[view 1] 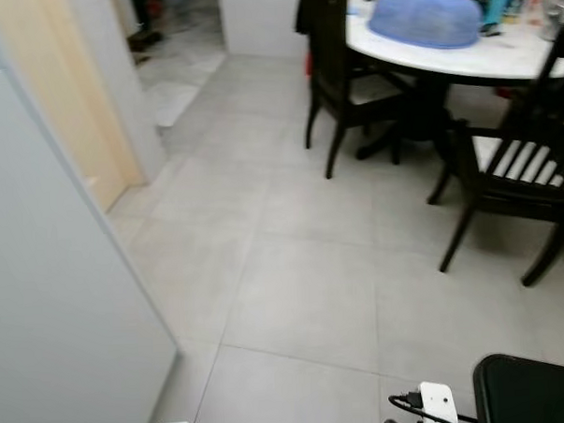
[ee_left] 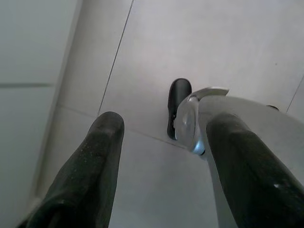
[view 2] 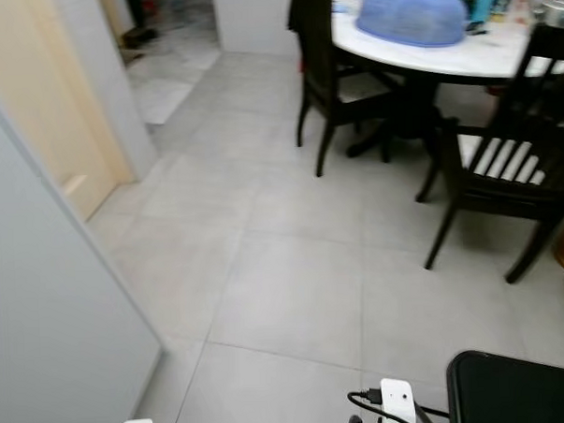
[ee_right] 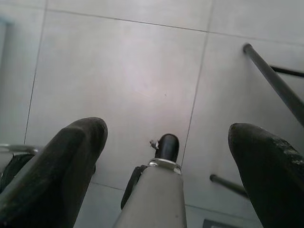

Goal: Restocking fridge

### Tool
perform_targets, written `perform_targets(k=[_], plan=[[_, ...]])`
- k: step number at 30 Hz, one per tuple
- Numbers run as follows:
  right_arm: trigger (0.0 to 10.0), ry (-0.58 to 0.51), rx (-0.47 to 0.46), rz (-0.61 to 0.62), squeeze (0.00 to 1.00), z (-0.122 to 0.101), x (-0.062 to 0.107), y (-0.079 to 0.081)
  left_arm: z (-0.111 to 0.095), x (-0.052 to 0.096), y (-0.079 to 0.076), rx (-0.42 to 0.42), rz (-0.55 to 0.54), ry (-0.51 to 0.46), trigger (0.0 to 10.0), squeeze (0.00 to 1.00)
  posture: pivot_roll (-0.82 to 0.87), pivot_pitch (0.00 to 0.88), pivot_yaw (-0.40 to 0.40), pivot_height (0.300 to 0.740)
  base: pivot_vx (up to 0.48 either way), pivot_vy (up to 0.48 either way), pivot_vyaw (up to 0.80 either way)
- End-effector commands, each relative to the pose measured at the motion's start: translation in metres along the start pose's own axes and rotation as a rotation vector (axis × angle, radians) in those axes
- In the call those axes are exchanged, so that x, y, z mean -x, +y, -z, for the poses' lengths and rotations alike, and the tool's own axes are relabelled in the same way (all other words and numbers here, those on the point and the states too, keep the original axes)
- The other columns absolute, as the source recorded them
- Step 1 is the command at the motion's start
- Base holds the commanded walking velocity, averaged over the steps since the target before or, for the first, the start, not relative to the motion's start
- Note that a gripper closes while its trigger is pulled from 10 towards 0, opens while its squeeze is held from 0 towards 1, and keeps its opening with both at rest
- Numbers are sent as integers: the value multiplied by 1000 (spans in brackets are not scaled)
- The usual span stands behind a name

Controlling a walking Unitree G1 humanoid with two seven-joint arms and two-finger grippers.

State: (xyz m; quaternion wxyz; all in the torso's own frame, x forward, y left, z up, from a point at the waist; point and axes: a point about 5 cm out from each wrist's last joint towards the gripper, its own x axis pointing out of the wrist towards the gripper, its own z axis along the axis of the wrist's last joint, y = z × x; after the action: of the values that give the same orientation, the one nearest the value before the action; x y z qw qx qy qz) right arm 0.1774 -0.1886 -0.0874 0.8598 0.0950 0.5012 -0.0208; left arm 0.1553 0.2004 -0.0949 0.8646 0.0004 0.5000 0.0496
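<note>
A tall pale grey panel (view 1: 52,306), perhaps the fridge's side, fills the near left. Both arms hang low over the grey tiled floor (view 1: 304,295). My left gripper (ee_left: 166,126) is open, with nothing between its fingers (ee_left: 102,142); below it lie floor tiles, the grey panel's foot and one of my own feet. My right gripper (ee_right: 171,132) is open too and holds nothing, pointing down at bare tiles. White wrist parts (view 1: 438,401) peek in at the bottom edge of the eye views. No food or drink item for the fridge can be made out near me.
A round white table (view 1: 500,57) with a blue dome cover (view 1: 425,18) and bottles stands at the far right, with dark chairs (view 1: 514,173) around it. A black flat-topped object (view 1: 533,388) sits at my near right. A cream door (view 1: 62,99) and an opening lie far left.
</note>
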Motion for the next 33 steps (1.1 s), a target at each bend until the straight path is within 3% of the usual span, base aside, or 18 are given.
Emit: perform_targets(k=[1, 33], plan=[[10000, 15, 15, 2, 0, 1, 0, -1, 5, 1, 1, 18, -6, 21, 10000, 0, 33, 0, -33, 740, 0, 0, 800], [10000, 26, 76, -4, 0, 1, 1, -3, 8, 1, 1, 42, -15, 24, 10000, 0, 21, 0, -35, 740, 0, 0, 800]])
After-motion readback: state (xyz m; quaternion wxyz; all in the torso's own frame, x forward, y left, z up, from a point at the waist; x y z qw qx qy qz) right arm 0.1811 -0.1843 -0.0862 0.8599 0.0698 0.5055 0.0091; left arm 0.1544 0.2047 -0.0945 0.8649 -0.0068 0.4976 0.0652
